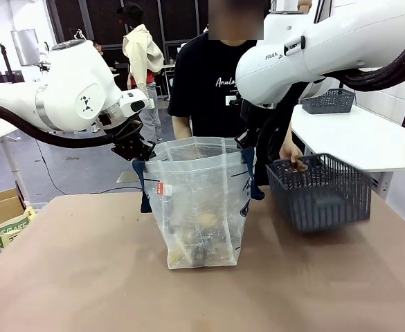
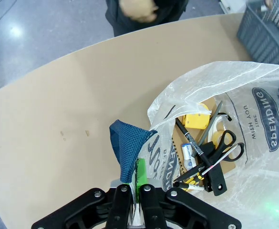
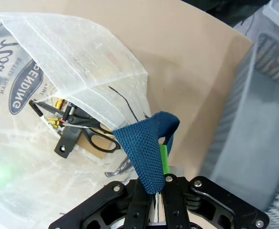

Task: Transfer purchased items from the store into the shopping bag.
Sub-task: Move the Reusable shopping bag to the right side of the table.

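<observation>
Holding bag open, left gripper clamped on navy handle, right gripper clamped on other handle, items inside, person's hand on basket

Bright, even overhead light, soft shadows, glare on the floor at 10 o'clock on left wrist cam, basket blurry at 3 o'clock on right.

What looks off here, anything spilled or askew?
Nothing spilled. The shopping bag stands upright, left hand and right hand each pinching a handle, items inside. Only the grey basket is tilted, a person's hand on its rim.
</observation>
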`<state>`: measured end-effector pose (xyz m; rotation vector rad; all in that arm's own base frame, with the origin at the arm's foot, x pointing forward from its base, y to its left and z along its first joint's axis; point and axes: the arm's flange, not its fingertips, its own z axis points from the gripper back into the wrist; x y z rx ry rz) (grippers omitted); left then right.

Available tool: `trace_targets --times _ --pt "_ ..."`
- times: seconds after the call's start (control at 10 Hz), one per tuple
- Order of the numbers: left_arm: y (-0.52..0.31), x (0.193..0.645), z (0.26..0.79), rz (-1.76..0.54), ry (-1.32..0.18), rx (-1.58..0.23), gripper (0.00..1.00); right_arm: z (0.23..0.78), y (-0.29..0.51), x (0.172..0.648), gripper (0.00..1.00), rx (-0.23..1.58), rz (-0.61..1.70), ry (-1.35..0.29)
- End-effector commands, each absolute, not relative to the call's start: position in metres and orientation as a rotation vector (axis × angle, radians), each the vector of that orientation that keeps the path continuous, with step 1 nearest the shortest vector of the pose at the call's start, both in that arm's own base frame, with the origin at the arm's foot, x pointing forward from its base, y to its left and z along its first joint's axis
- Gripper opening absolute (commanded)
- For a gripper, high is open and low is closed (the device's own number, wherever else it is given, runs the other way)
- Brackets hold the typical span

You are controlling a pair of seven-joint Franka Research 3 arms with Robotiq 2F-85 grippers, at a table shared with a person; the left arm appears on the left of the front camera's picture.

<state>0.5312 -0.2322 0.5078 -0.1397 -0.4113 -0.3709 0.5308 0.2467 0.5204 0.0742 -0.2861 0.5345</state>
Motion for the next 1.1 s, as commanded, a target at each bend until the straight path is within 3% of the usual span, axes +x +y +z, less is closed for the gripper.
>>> trace_targets --times 0.0,0.6,1.0 --pt "-0.232 0.531 0.508 -0.371 -0.411 -0.14 0.0 0.52 0.247 0.531 0.0 0.074 0.535 -0.286" --pt "-0.269 0.537 0.532 -0.347 -0.361 -0.357 0.0 0.536 0.281 0.522 0.0 0.066 0.483 -0.301" --pt "-0.287 0.542 0.528 -0.347 -0.323 -0.406 0.0 0.532 0.302 0.521 0.0 0.073 0.471 -0.22"
